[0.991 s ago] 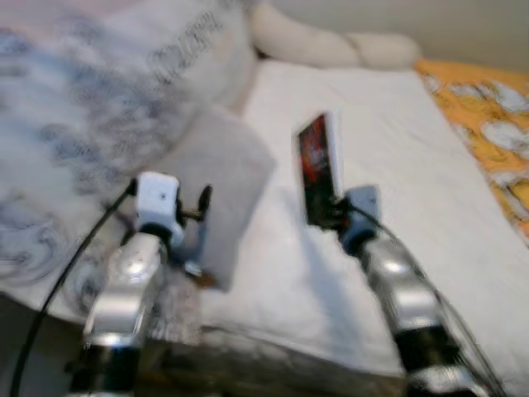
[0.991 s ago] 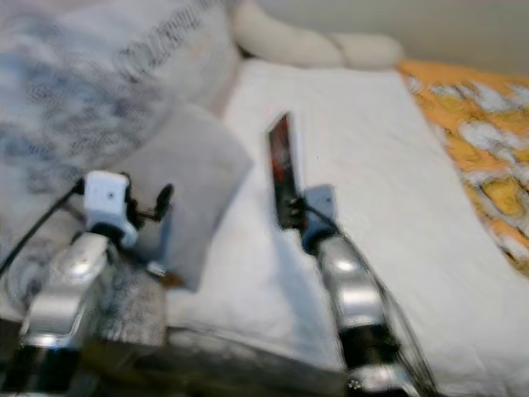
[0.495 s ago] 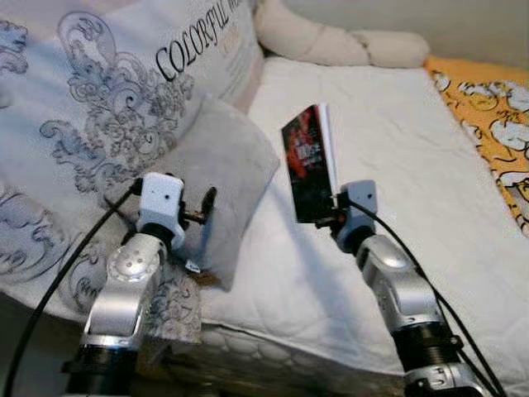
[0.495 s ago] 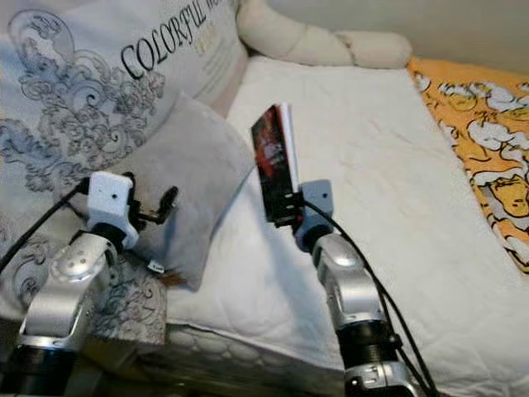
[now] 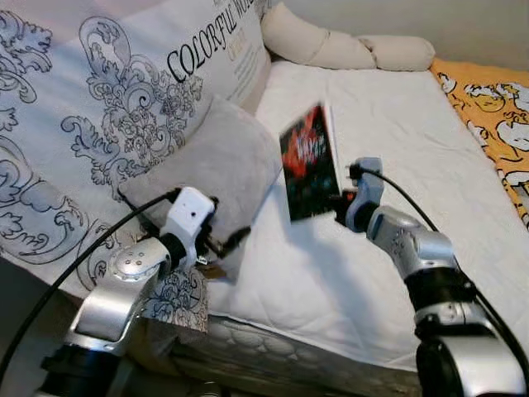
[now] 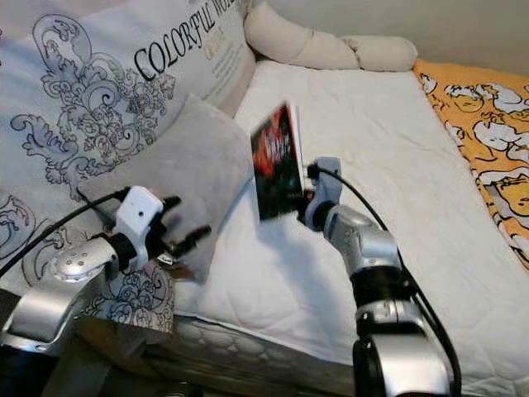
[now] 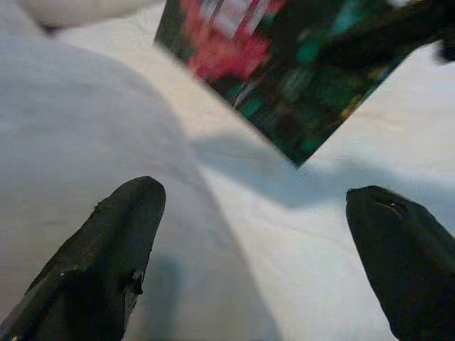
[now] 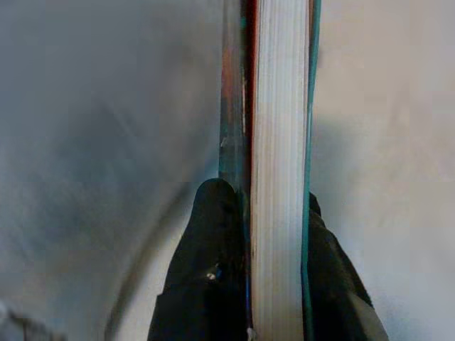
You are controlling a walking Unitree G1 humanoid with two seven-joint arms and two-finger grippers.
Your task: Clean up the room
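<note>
A dark paperback book (image 5: 308,164) with red cover art is held up above the white mattress (image 5: 397,124), tilted, its white page edge (image 8: 279,142) facing the right wrist camera. My right gripper (image 5: 340,201) is shut on the book's lower edge, one black finger (image 8: 213,263) on each cover. My left gripper (image 5: 234,240) is open and holds nothing; its fingers (image 7: 114,241) hover just over the grey pillow (image 5: 215,165), with the book (image 7: 284,64) ahead of them.
A large patterned cushion (image 5: 107,124) printed "COLORFUL" leans at the left, partly under the grey pillow. A cream bolster (image 5: 347,50) lies along the head of the bed. An orange patterned blanket (image 5: 496,107) covers the right side. The bed's front edge (image 5: 289,351) runs below my arms.
The right gripper has swung the book left and tilted it, cover more toward the camera. The left arm has moved back and rightward over the grey pillow. The blur has cleared.
</note>
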